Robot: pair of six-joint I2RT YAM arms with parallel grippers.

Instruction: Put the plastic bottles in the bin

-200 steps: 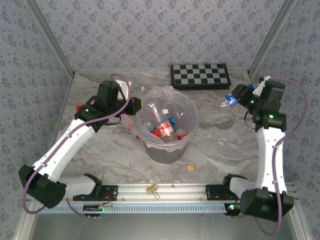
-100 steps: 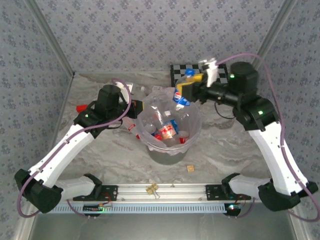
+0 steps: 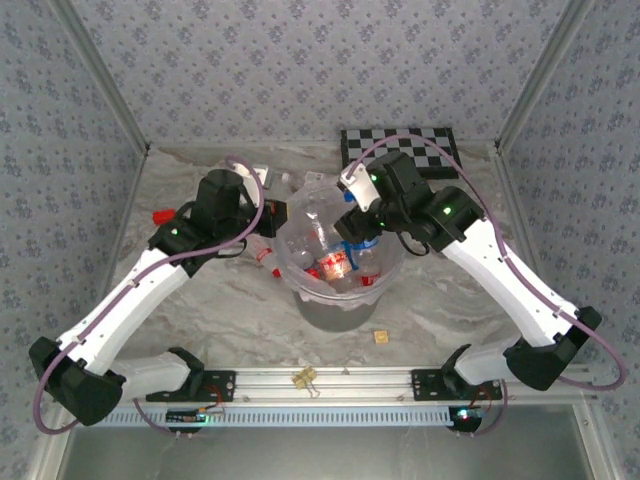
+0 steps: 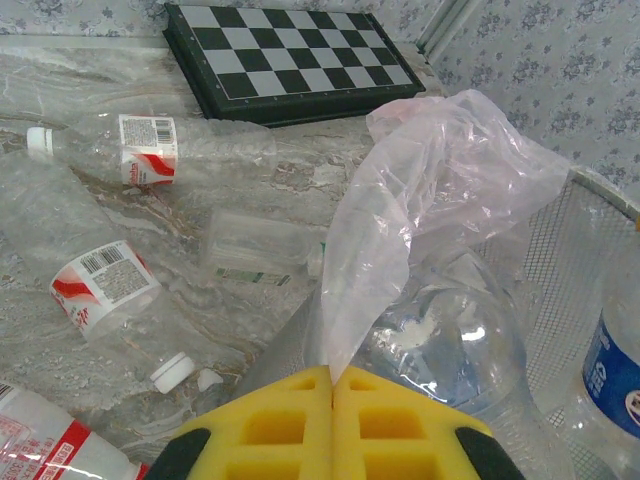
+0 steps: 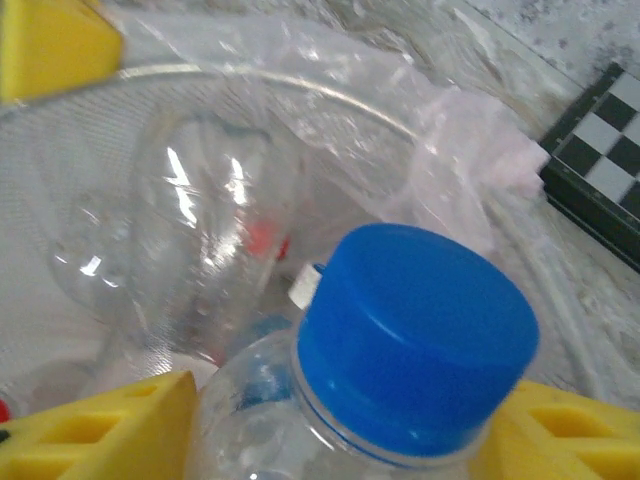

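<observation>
While left claw (image 4: 332,395) pinches liner (image 4: 440,190), right claw (image 5: 320,435), angled down over bin (image 3: 335,310), straddles bottle (image 5: 415,330); grip unclear.

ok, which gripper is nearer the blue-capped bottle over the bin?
Right. The blue-capped bottle sits between the right gripper's fingers, above the bin. The left gripper is off at the bin's left rim, shut on the bag.

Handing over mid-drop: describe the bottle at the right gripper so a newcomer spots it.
Find the grey bin in the middle of the table; the right gripper hangs over its mouth. Between its yellow fingers sits a clear bottle with a blue cap, unlike the red-labelled bottles lying on the table outside the bin.
</observation>
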